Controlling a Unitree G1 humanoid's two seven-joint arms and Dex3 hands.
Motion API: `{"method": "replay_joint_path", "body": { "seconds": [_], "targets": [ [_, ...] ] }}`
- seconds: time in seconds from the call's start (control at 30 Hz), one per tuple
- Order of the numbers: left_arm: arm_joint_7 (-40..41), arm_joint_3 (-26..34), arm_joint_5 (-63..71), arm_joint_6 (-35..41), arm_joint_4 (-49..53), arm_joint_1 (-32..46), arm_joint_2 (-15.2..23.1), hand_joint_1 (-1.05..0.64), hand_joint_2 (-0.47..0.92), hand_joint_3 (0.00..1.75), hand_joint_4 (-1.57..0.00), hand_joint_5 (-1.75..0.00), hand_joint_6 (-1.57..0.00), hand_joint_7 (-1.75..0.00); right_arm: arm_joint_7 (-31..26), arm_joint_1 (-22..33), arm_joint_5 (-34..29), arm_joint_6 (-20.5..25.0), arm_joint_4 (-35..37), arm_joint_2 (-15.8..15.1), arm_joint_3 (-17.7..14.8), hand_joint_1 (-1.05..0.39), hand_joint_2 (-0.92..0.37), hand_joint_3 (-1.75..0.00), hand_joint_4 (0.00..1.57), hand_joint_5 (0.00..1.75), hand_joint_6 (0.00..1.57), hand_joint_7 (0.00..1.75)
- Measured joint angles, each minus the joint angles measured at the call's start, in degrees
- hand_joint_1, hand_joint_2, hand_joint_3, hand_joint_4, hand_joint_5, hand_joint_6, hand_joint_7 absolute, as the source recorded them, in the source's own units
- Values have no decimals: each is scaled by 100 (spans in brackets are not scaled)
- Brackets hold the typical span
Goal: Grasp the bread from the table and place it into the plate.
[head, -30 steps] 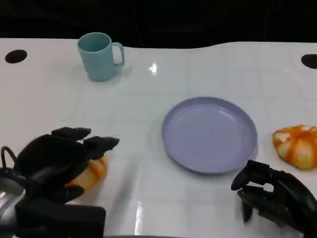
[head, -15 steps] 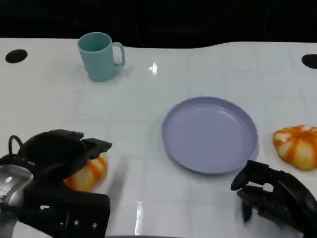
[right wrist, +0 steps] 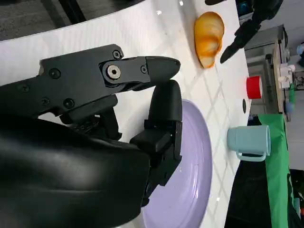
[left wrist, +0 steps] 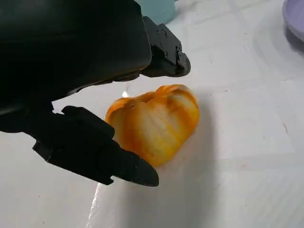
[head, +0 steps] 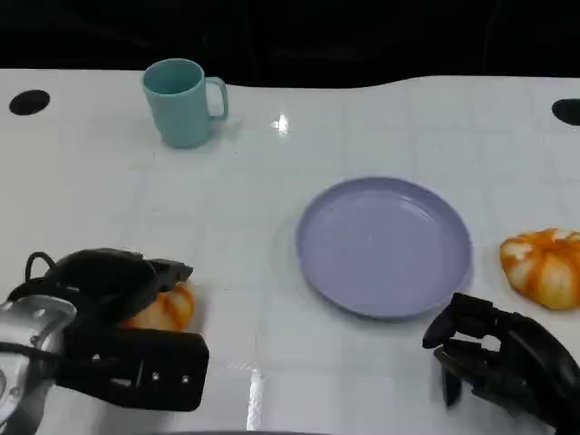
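An orange-and-white bread (head: 172, 308) lies on the white table at the near left. My left hand (head: 100, 290) is lowered over it. In the left wrist view the fingers (left wrist: 161, 52) arch above the bread (left wrist: 154, 121) and the thumb (left wrist: 95, 152) lies along its other side; no firm grip shows. The lilac plate (head: 383, 245) sits empty at the centre. A second bread (head: 544, 267) lies right of the plate. My right hand (head: 498, 358) rests near the front edge, below the plate, holding nothing. In the right wrist view its fingers (right wrist: 142, 71) reach out over the plate (right wrist: 194, 180).
A teal mug (head: 181, 101) stands at the far left, also seen as the mug (right wrist: 249, 140) in the right wrist view. A red object (right wrist: 254, 87) sits beyond the table. Dark holes (head: 29, 101) mark the table's far corners.
My left hand has sunk down and drawn back over the near-left bread, its fingers open around it. The right hand, plate and other bread have not moved.
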Motion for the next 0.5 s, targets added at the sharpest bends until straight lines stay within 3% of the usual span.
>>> {"method": "replay_joint_path", "body": {
  "seconds": [0.23,0.33,0.37,0.4,0.43,0.47,0.5],
  "targets": [
    [237,-181,-20,-52,505,-140,-45,-28,78,4,-21,-4,-25,-1,-9,24,-22,-13,-36,0,4,-51,-92,-28,67,175,67,138],
    [328,-226,-89,-93,629,-173,-74,-19,83,9,-51,-16,-54,-6,-11,45,-29,-20,-58,-2,6,-51,-92,-29,67,175,67,138],
    [406,-226,-131,-123,703,-195,-92,-17,83,14,-68,-31,-72,-9,-16,59,-33,-15,-77,-2,8,-51,-92,-29,67,175,67,138],
    [494,-224,-167,-150,767,-216,-105,-19,81,24,-75,-66,-90,-12,-22,71,-34,-8,-94,-2,10,-50,-92,-28,67,175,67,138],
    [601,-207,-256,-172,823,-233,-124,-20,74,45,-76,-103,-105,-19,-28,83,-34,4,-112,-2,10,-50,-92,-28,67,175,67,138],
    [722,-164,-329,-189,878,-247,-159,-21,64,67,-76,-124,-110,-27,-36,92,-34,17,-129,-2,11,-50,-92,-28,67,175,67,138],
    [839,-117,-384,-209,934,-261,-201,-20,52,99,-78,-154,-98,-82,-46,99,-34,25,-140,-2,12,-52,-92,-28,67,175,67,138]
  ]
}}
